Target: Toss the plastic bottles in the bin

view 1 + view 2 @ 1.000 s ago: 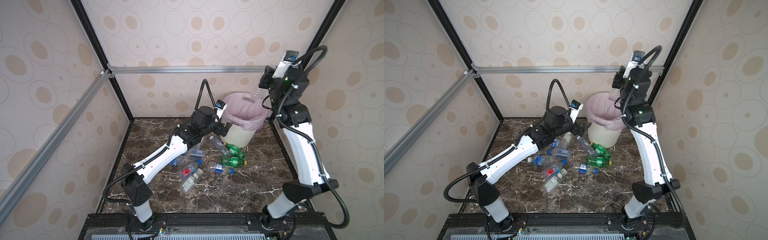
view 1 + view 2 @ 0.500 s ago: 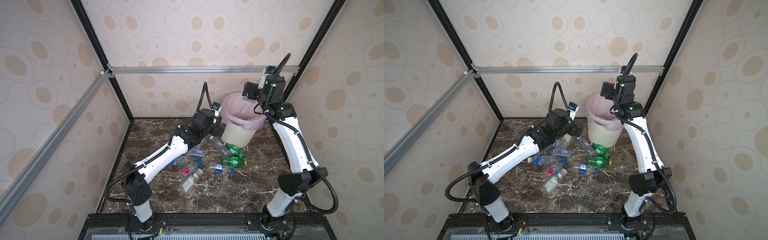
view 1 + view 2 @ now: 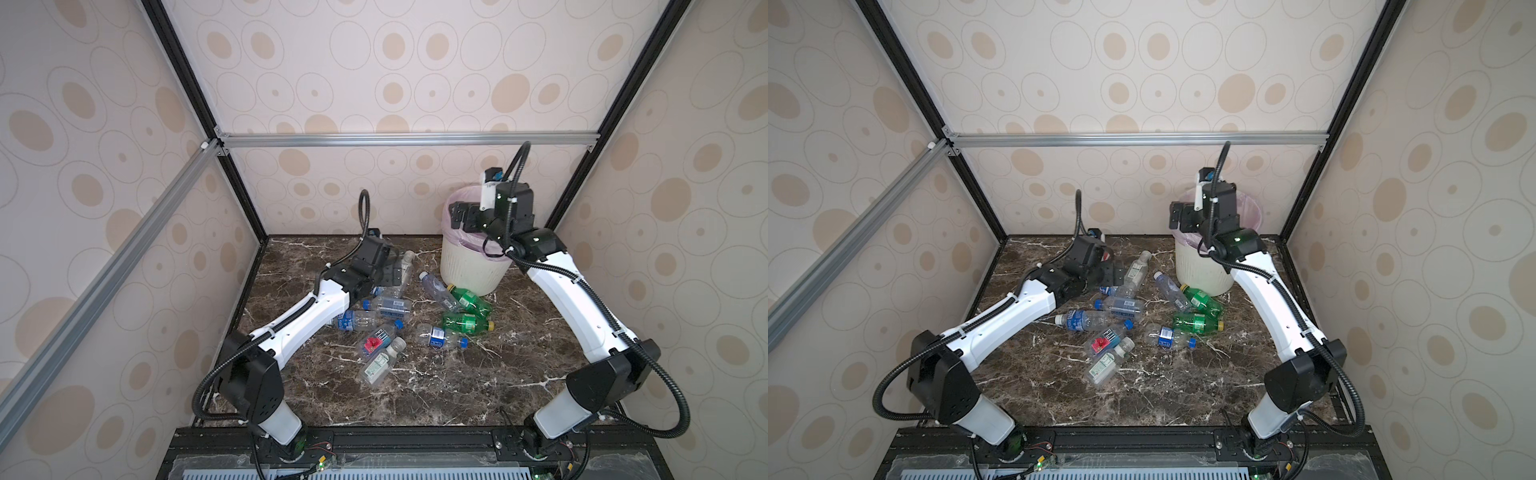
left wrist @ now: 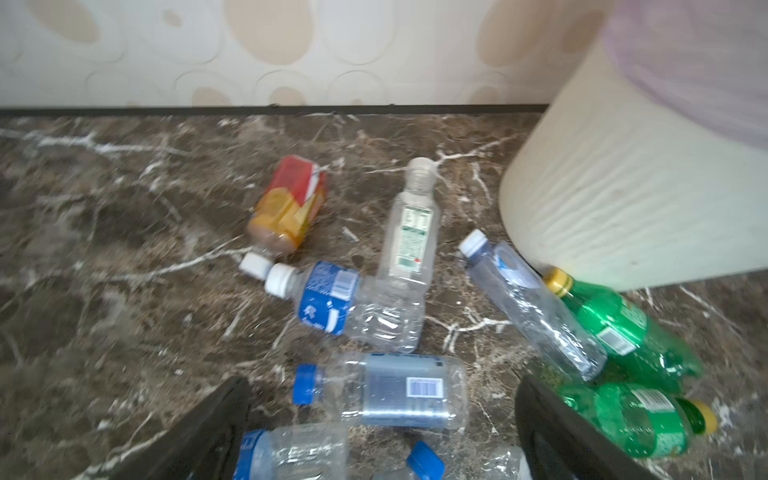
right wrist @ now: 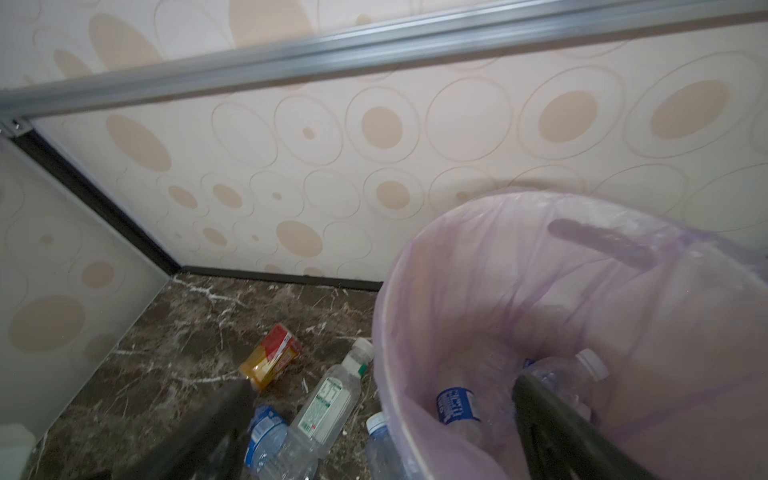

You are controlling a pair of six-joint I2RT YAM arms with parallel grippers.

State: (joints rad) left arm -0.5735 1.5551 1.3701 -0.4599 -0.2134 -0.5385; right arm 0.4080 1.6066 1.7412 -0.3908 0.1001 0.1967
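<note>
Several plastic bottles (image 3: 386, 307) lie scattered on the marble floor, among them two green ones (image 3: 469, 300) (image 3: 1196, 322) and an amber one (image 4: 286, 203) (image 5: 274, 353). The cream bin (image 3: 469, 270) (image 3: 1200, 270) with its lilac bag (image 5: 457, 257) stands at the back right, and clear bottles (image 5: 455, 407) lie inside it. My left gripper (image 3: 392, 272) (image 4: 380, 388) hangs open low over a clear blue-capped bottle (image 4: 395, 390), not touching it. Over the bin's near rim my right gripper (image 3: 459, 216) (image 5: 380, 384) is open and empty.
The enclosure's patterned walls stand close behind the bin (image 4: 623, 187) and the bottles. An aluminium rail (image 3: 407, 139) crosses the back wall above the arms. The front edge of the marble floor (image 3: 436, 395) holds no objects.
My right gripper has opened and come down from high above the bin to its rim; the clear bottle it held has left it. My left gripper has moved left, away from the bin, and sunk.
</note>
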